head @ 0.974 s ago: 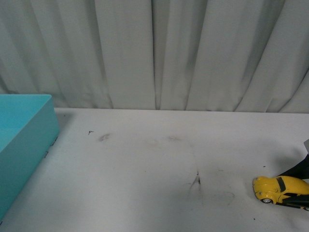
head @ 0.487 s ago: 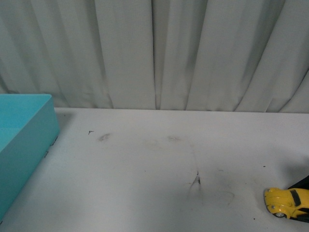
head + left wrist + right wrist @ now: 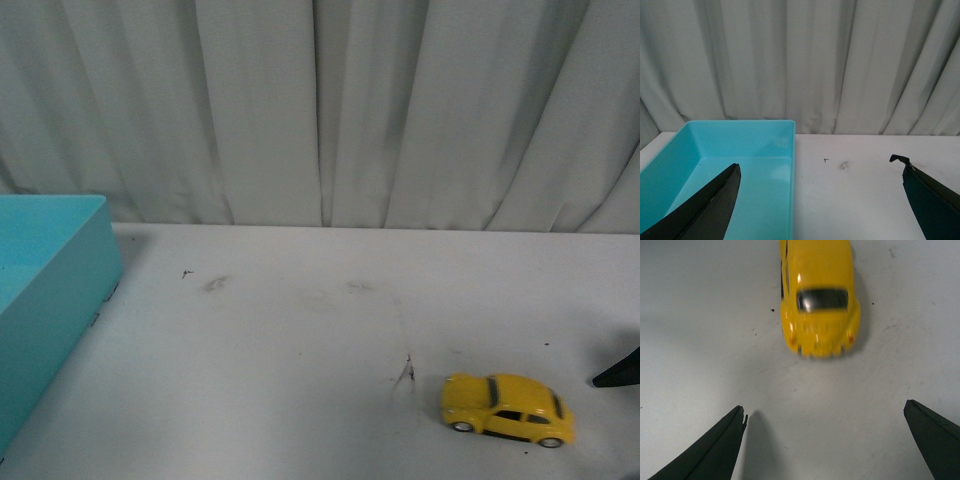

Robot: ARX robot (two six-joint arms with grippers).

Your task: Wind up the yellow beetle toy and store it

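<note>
The yellow beetle toy (image 3: 508, 408) sits on the white table (image 3: 290, 340), over on the robot's right side. It stands on all four wheels, with its round nose toward the teal bin (image 3: 60, 290). The bin is far away from it, at the left edge of the table.

The right gripper (image 3: 825, 406) is wide open and holds nothing. Its two dark fingers point at the back of the car. The car is close in front of them, but they do not touch it. The left gripper (image 3: 815, 162) is wide open too, and it holds nothing. It hangs near the bin.

The car looks small and light. Its shell looks hard, smooth and shiny, and it will not squash. The roof and hood are round, so I think fingers could slip off them. The wheels can roll, so a small push could send the car away. I think the best place to hold it is across its two sides, by the doors, where it is flattest.

The table is flat and has some gray marks. The bin looks like smooth plastic with straight walls. A soft gray curtain (image 3: 320, 110) hangs in folds behind.
</note>
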